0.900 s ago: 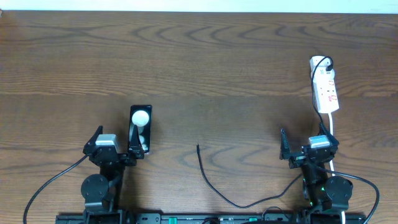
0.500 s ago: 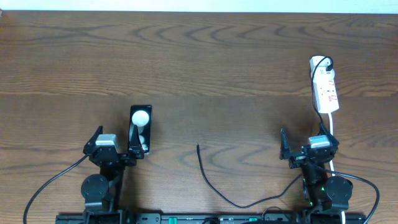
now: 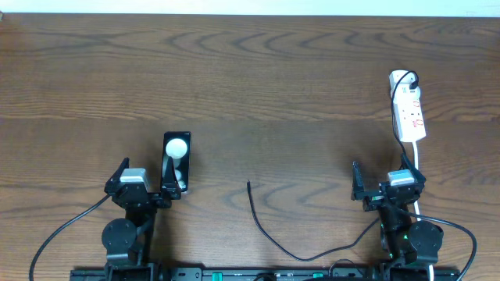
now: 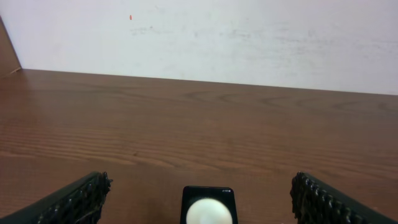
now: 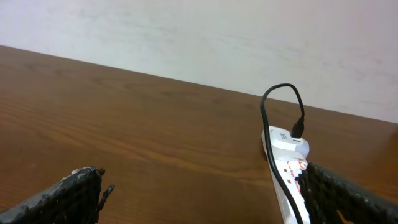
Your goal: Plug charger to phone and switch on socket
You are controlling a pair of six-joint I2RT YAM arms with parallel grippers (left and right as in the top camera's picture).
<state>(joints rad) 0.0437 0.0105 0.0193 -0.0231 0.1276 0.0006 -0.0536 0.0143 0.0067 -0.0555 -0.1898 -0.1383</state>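
The phone (image 3: pixel 176 160), a black slab with a round white reflection, lies on the table left of centre. In the left wrist view it (image 4: pixel 209 208) sits low between the fingers. My left gripper (image 3: pixel 143 178) is open and empty, just behind the phone's near end. The charger cable (image 3: pixel 258 215) lies loose in the middle, its tip pointing away from me. The white socket strip (image 3: pixel 408 109) lies at the far right with a black lead plugged into its far end. It also shows in the right wrist view (image 5: pixel 286 168). My right gripper (image 3: pixel 383 178) is open and empty, short of the strip.
The strip's thick white cord (image 3: pixel 416 160) runs back past my right arm. A black lead (image 5: pixel 292 106) loops up from the strip's far end. A pale wall (image 4: pixel 199 31) stands behind the table's far edge. Brown wood table (image 3: pixel 250 78) lies all around.
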